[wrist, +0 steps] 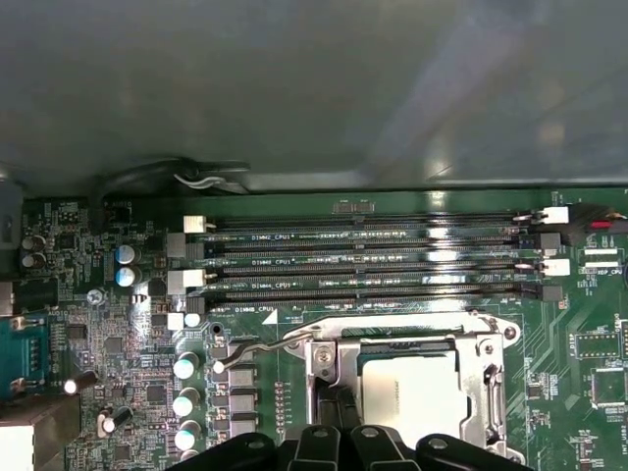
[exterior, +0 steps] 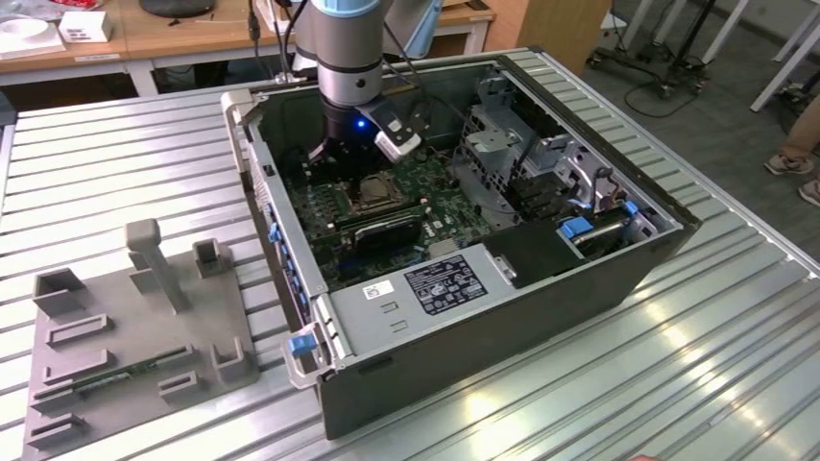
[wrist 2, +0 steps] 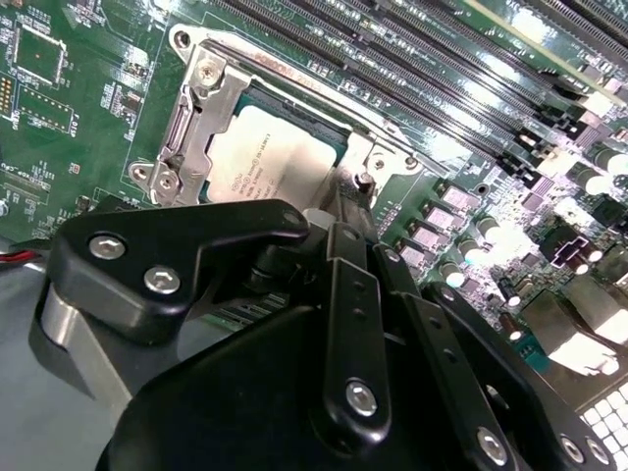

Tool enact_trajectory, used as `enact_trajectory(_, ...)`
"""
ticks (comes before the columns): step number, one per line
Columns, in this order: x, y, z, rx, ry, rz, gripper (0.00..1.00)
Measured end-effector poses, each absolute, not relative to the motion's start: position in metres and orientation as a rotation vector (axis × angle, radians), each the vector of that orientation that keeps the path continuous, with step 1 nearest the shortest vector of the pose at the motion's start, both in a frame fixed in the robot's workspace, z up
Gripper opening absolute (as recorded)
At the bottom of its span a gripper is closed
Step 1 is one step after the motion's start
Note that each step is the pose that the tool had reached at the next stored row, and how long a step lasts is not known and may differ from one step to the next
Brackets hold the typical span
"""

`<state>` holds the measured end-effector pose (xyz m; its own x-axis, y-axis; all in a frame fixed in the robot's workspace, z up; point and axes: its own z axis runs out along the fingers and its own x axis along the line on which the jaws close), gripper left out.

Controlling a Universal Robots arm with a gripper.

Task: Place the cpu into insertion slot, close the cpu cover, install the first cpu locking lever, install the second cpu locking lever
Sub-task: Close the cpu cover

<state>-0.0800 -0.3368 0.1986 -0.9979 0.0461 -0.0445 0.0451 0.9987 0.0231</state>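
gripper (wrist 2: 339, 210) links fold inward in both wrist views, so the claw stands narrow, its tips drawn together. it points down at the cpu cover (wrist 2: 196, 118), at the rim just beside the window; whether it presses on the metal cannot be told. the cover lies flat over the socket, and its square window shows the pale top of the cpu (wrist 2: 267, 159), seated in the slot.

a thin wire lever (wrist: 257, 348) runs along one side of the socket, and its curled handle sticks out past a corner. whether it is latched is unclear. beyond that side lie four long memory slots (wrist: 363, 257), and a row of small capacitors (wrist: 186, 369) stands near the lever's handle, all on the green motherboard (wrist: 108, 334).

in the exterior view the arm (exterior: 349, 58) reaches straight down into the open computer case (exterior: 539, 288), which lies on its side on a ribbed metal table (exterior: 129, 173). a grey fixture (exterior: 129, 355) with upright posts rests on the table toward the exterior view's left, well apart from the case.
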Motion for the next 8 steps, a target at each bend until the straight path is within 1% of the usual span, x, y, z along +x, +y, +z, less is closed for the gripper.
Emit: enact_trajectory(8, -0.0799, -0.3367, 0.1981, 0.071, 3.095, 0.035, 0.10)
